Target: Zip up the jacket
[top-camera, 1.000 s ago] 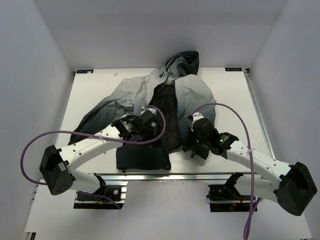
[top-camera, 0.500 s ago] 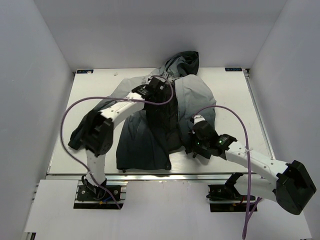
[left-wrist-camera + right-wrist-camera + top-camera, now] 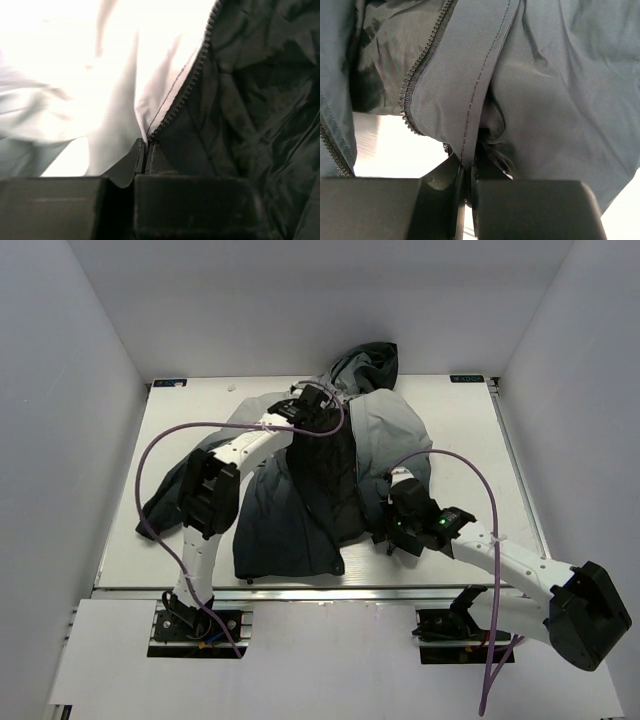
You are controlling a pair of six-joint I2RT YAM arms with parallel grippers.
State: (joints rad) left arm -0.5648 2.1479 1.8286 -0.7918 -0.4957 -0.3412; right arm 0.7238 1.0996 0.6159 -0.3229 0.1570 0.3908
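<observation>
item: jacket [image 3: 388,430]. lies flat and front-up on the white table [image 3: 465,445], spread across its middle. hood [image 3: 368,358] at 12 o'clock, dark hem at 6 o'clock near the arm bases. fabric fades from pale grey at the shoulders to near-black at the hem. front is open: black lining [image 3: 330,465] shows between the two panels. one sleeve [image 3: 165,498] trails out toward 8 o'clock.

item: left gripper [image 3: 318,400]. reaches far across the table to the collar area, at about 11 o'clock of the jacket. in the left wrist view the gripper [image 3: 147,150] is clenched on the jacket's [image 3: 115,75] front edge, just where the pale outer cloth meets the zipper teeth [image 3: 189,82]; the teeth run away from the fingertips toward 1 o'clock, with black lining to their right.

item: right gripper [image 3: 385,536]. sits low at about 5 o'clock of the jacket, at the bottom of the other front panel. in the right wrist view the gripper [image 3: 467,170] is clenched on a stitched fold of dark cloth of the jacket [image 3: 560,75]; a run of zipper teeth [image 3: 420,75] lies just beside the fold at 10 o'clock, and bare table [image 3: 385,145] shows under it.

item: purple cable [image 3: 160,440]. loops out from the left arm toward 9 o'clock.
</observation>
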